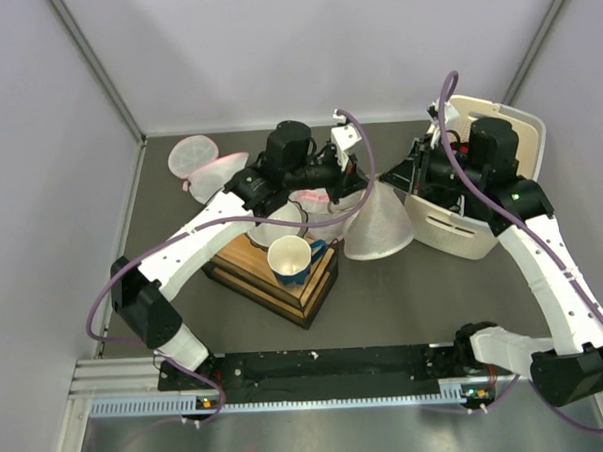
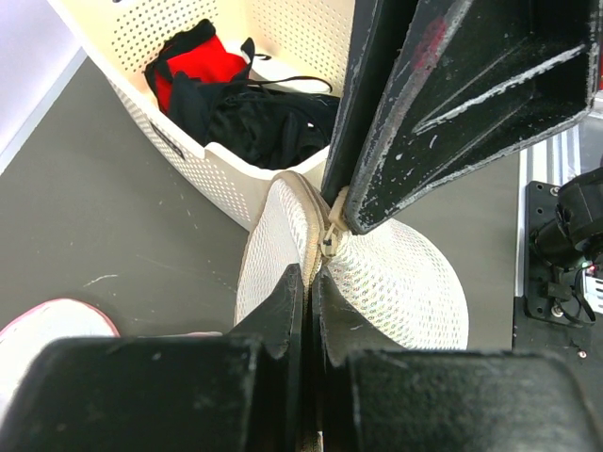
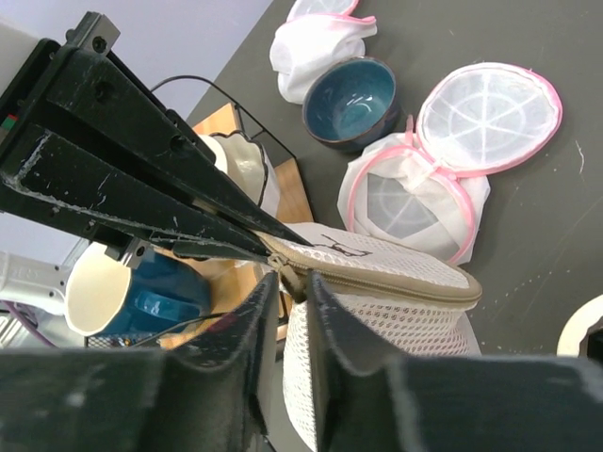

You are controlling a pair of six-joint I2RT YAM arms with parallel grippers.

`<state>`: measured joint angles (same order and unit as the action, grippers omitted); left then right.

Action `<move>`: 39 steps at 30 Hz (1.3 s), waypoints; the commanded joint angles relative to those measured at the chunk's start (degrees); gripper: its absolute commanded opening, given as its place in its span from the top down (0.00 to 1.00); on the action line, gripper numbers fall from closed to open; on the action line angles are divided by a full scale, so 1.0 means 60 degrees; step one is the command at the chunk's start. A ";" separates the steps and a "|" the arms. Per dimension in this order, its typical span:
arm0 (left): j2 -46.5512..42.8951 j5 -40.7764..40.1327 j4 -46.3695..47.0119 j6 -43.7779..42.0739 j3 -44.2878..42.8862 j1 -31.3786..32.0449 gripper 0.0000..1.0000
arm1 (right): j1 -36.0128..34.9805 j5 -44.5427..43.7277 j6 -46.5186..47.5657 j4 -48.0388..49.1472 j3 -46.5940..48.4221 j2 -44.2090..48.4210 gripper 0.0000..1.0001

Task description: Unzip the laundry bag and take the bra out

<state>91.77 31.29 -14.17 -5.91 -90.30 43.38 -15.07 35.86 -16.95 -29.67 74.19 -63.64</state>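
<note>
The white mesh laundry bag (image 1: 377, 228) hangs in the air between the arms, its beige zipper seam held up. My left gripper (image 2: 309, 271) is shut on the seam of the bag (image 2: 396, 282) just below the zipper pull (image 2: 332, 237); it also shows in the top view (image 1: 352, 189). My right gripper (image 3: 294, 278) is closing on the zipper pull (image 3: 290, 282) at the end of the closed zipper on the bag (image 3: 396, 301); it also shows in the top view (image 1: 392, 180). A bright red garment (image 2: 203, 66) lies in the basket among black clothes. No red shows through the bag's mesh.
The cream perforated basket (image 1: 498, 137) lies right of the bag, its wall close to both grippers (image 2: 217, 169). A blue cup (image 1: 291, 258) sits on stacked wooden boards (image 1: 253, 263). Pink-trimmed mesh bags (image 3: 471, 113) and a blue bowl (image 3: 350, 99) sit at the back left.
</note>
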 commanded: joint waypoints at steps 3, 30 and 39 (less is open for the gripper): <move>-0.0441 0.0264 0.0649 0.0106 -0.0140 -0.0051 1.00 | 0.0051 -0.0087 0.0159 0.0170 0.0085 0.0250 1.00; -0.1144 0.1143 0.1849 0.0428 0.0299 -0.0505 1.00 | 0.2116 0.0307 -0.0222 0.0769 -0.1234 0.0557 1.00; -0.0734 0.1319 0.1996 0.0663 0.0240 -0.0506 1.00 | 0.2102 -0.0247 -0.0851 0.0785 -0.0647 0.0923 0.14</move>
<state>87.92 37.54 -7.70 -2.92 -87.92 40.58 -3.09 36.93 -20.01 -27.44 66.57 -60.80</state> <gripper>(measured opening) 0.033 0.824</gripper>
